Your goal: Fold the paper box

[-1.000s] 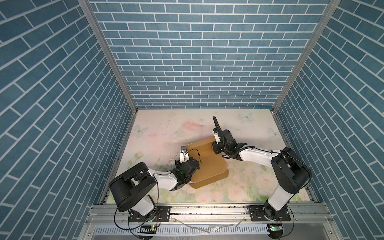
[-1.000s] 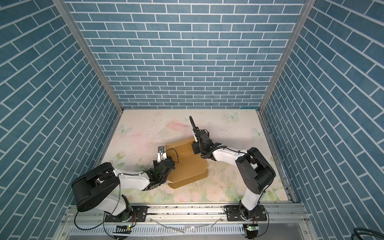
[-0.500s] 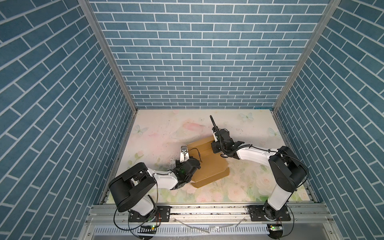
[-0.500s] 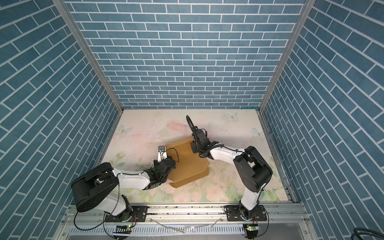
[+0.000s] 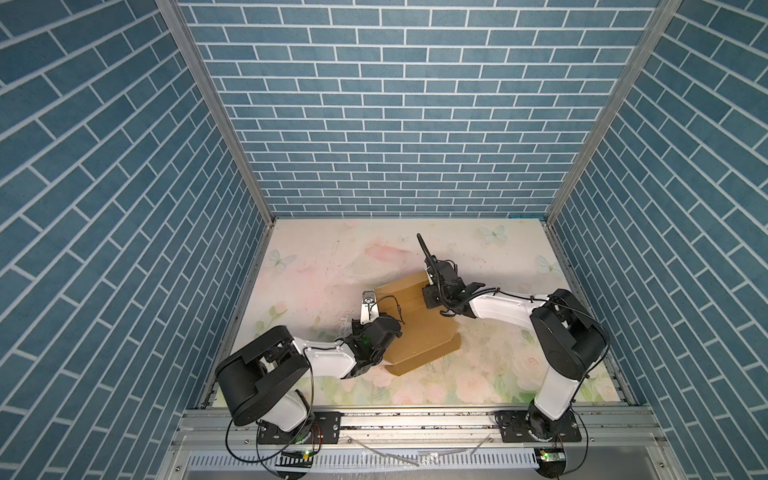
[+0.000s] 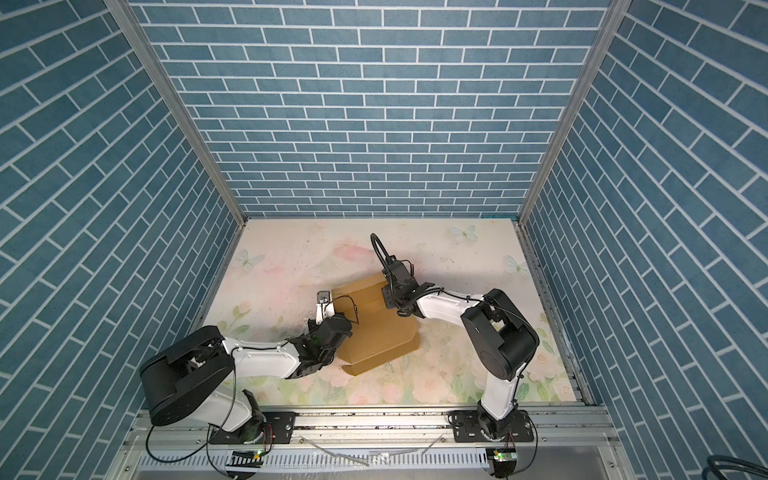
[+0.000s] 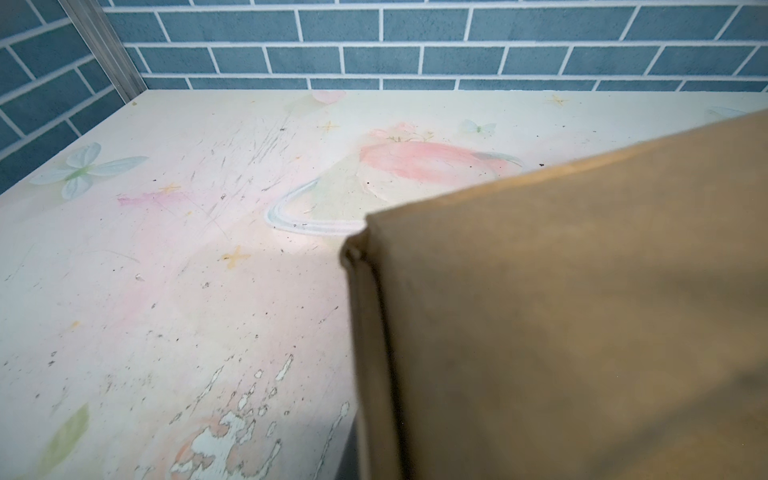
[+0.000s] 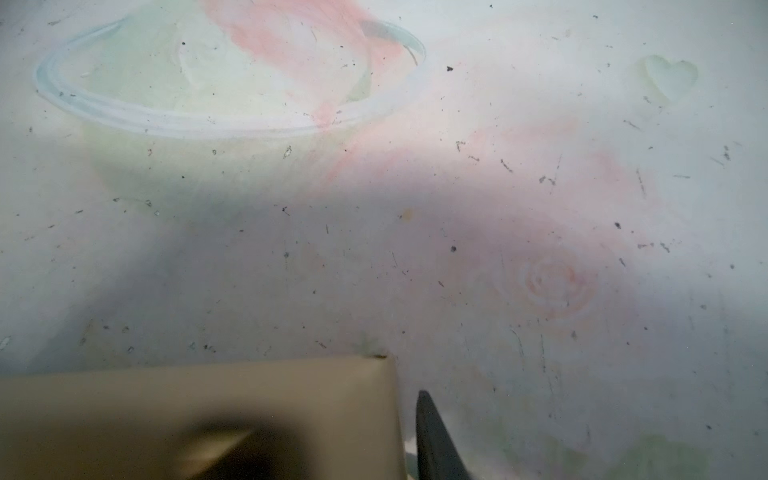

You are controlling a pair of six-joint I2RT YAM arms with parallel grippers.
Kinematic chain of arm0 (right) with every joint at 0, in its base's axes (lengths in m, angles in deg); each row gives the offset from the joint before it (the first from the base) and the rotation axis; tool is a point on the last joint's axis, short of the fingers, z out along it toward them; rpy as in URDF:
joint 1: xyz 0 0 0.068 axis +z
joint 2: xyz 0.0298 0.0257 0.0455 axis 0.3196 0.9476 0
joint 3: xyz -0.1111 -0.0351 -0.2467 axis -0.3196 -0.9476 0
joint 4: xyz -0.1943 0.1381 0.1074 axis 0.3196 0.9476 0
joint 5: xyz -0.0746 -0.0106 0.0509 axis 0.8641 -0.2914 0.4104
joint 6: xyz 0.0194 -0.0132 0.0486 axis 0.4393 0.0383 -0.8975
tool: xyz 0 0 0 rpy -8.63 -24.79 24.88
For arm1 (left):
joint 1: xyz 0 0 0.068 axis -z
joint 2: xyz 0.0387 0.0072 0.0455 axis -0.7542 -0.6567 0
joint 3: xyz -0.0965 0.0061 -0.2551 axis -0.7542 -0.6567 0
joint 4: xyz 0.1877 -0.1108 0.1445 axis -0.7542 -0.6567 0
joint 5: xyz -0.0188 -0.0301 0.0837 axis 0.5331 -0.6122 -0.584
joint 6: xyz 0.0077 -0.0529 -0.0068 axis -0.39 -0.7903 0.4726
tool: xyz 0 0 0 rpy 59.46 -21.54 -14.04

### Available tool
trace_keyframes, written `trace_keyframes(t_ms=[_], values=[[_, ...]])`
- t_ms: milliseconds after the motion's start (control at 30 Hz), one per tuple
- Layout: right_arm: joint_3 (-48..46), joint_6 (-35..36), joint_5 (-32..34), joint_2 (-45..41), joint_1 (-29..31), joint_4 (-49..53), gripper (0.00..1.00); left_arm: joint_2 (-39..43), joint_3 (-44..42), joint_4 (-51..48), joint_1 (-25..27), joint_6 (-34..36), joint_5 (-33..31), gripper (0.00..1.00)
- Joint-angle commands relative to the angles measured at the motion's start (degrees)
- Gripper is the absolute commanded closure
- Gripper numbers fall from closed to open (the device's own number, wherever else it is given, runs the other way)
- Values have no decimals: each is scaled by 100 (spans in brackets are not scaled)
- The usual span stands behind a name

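The paper box [image 5: 419, 328] [image 6: 376, 330] is brown cardboard, partly folded, lying mid-table. My left gripper [image 5: 392, 331] [image 6: 347, 328] presses into the box's left side. Its fingers are hidden, and in the left wrist view a raised cardboard wall [image 7: 561, 311] runs edge-on into the jaw area. My right gripper [image 5: 429, 291] [image 6: 389, 296] sits at the box's far right corner. In the right wrist view one dark finger [image 8: 434, 440] stands just beside a cardboard corner [image 8: 291, 399]. The other finger is only a dark blur over the cardboard.
The floral table [image 5: 332, 266] is walled by blue brick panels on three sides, with a metal rail [image 5: 415, 419] along the front. Both arm bases stand at the front corners. Bare table lies behind the box and to its right.
The right gripper has shifted slightly left at the box's far corner, and its jaws have narrowed. The box's near right end has moved a little. The left arm has stayed put.
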Motion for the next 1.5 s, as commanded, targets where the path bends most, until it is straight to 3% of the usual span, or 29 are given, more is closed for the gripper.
trace_keyframes(t_ms=[0, 433, 700, 1467], values=[[161, -155, 408, 128, -42, 304, 80, 23, -86, -578, 42, 19, 206, 100], [129, -287, 573, 87, -49, 279, 86, 91, -29, -680, 42, -15, 177, 100], [-96, -305, 440, -105, -49, -337, 77, 142, -35, -794, 46, -95, 177, 100], [-629, -310, 538, -345, -47, -1607, 75, 116, -34, -865, 68, -61, 221, 100]])
